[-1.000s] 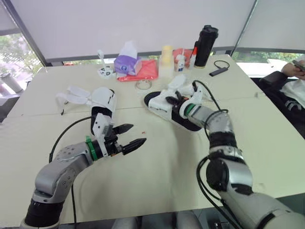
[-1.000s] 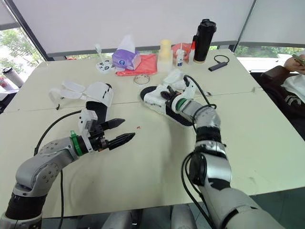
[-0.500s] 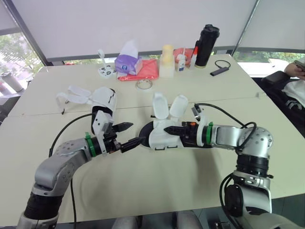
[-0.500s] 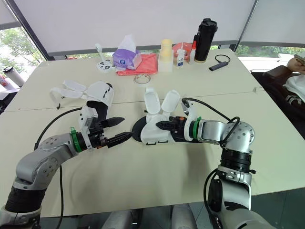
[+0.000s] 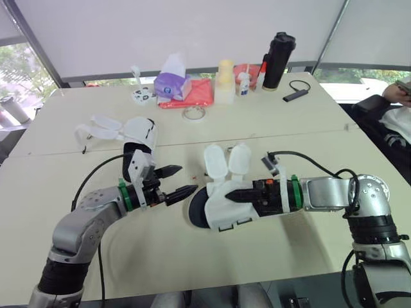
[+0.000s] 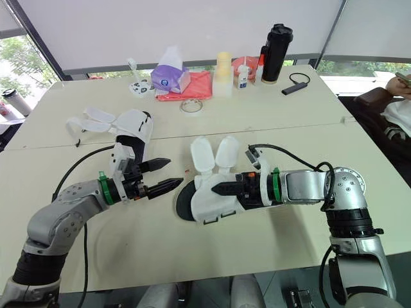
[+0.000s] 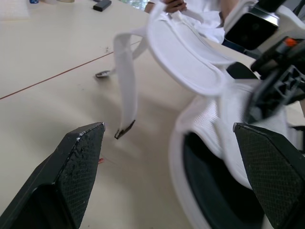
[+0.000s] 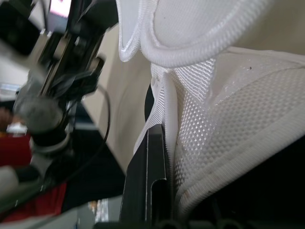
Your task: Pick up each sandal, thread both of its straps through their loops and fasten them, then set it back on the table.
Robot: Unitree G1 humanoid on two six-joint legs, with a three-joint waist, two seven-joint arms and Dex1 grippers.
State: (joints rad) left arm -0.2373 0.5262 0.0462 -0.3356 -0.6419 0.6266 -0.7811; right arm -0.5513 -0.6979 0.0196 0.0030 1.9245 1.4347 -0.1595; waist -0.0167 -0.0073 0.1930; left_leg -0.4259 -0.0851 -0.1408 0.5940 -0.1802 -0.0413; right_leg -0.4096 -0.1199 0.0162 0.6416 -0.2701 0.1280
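Note:
My right gripper [image 5: 235, 195] is shut on the side of a white mesh sandal [image 5: 218, 208] with a black sole and holds it just above the table's near middle. Its two straps [image 5: 226, 160] stand up loose and unfastened. In the right wrist view one finger [image 8: 146, 177] presses against the sandal's mesh wall [image 8: 224, 119]. My left gripper [image 5: 187, 179] stands open just left of the sandal's end, touching nothing. In the left wrist view a loose strap [image 7: 126, 86] hangs between the two wide-apart fingers [image 7: 78, 162]. The second white sandal [image 5: 131, 132] lies at the far left with its straps undone.
Along the table's far edge stand a purple tissue pack [image 5: 171, 83], a red cloth [image 5: 200, 95], a yellow cup stack [image 5: 225, 81], a small bottle [image 5: 243, 83], a black flask [image 5: 277, 61] and a black device [image 5: 294, 96]. A tape ring [image 5: 192, 113] lies nearer. A person [image 5: 392, 106] sits at the right.
My right gripper has carried the sandal from the far middle of the table toward the near edge, close to my left gripper. The left gripper has stayed open and hardly moved.

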